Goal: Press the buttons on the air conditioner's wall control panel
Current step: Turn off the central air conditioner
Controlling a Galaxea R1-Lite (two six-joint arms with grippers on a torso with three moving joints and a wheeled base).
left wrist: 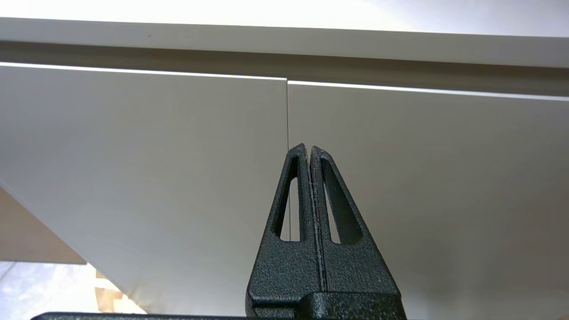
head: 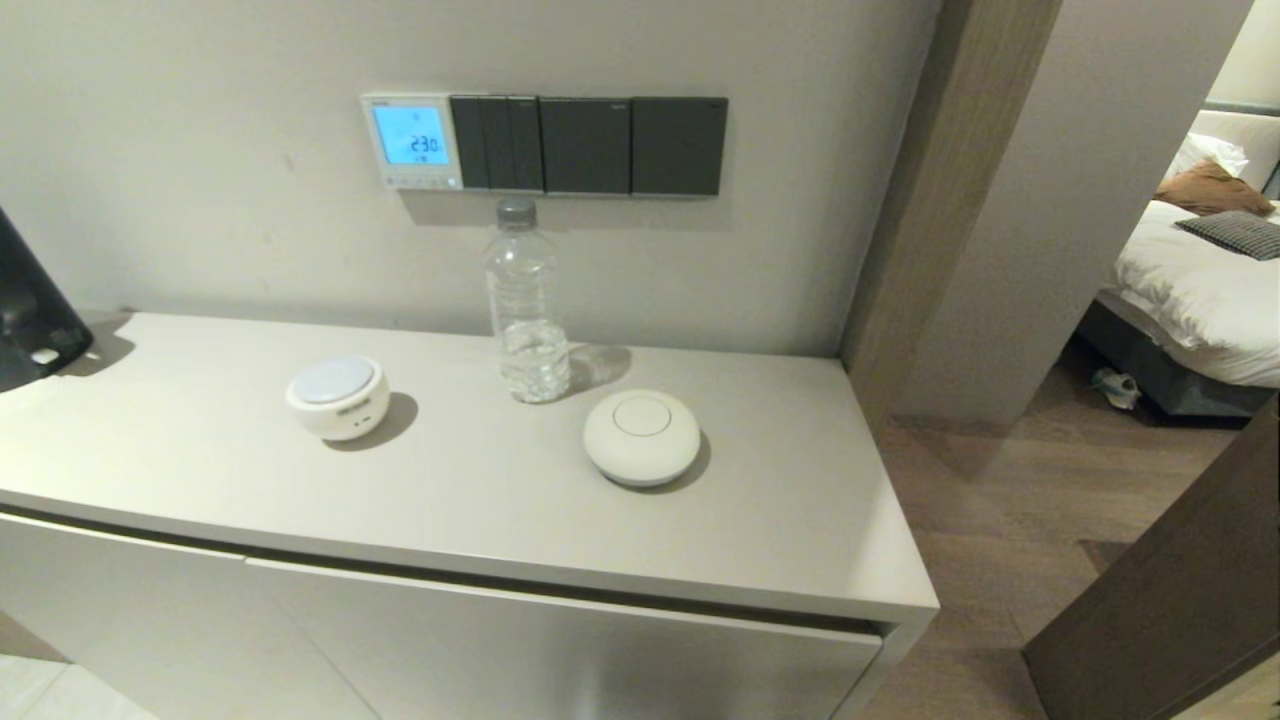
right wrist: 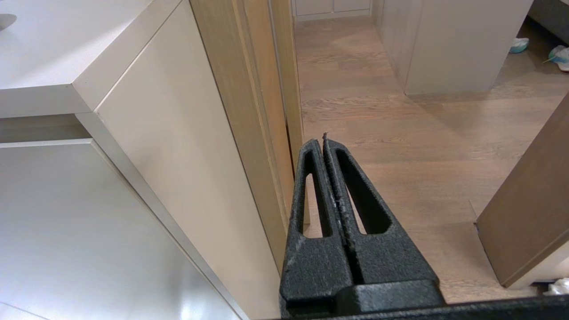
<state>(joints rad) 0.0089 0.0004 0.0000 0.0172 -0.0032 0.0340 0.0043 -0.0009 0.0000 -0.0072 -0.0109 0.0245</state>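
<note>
Nearest, the left end effector [left wrist: 309, 149] hangs low before the cabinet doors [left wrist: 178, 155], fingers pressed together, empty; the right end effector [right wrist: 323, 140], likewise closed on nothing, is beside the bench's end. On the bench [head: 780, 520] a water bottle [head: 525, 305] stands just below the wall control panel [head: 412, 142]. A reach toward the buttons [head: 420, 183] could topple it.

Both claws are low, pressed shut. The left gripper [left wrist: 309, 149] faces the cabinet doors [left wrist: 178, 155], with the cabinet top [head: 480, 480] above it. The right gripper [right wrist: 323, 138] sits beside the cabinet's end, with open wooden floor [right wrist: 400, 133] ahead. Higher up, a water bottle [head: 526, 305] stands just under the air conditioner's wall control panel [head: 412, 141] and its buttons [head: 423, 183]. Two round white gadgets [head: 338, 397] [head: 641, 437] sit on the top too.
</note>
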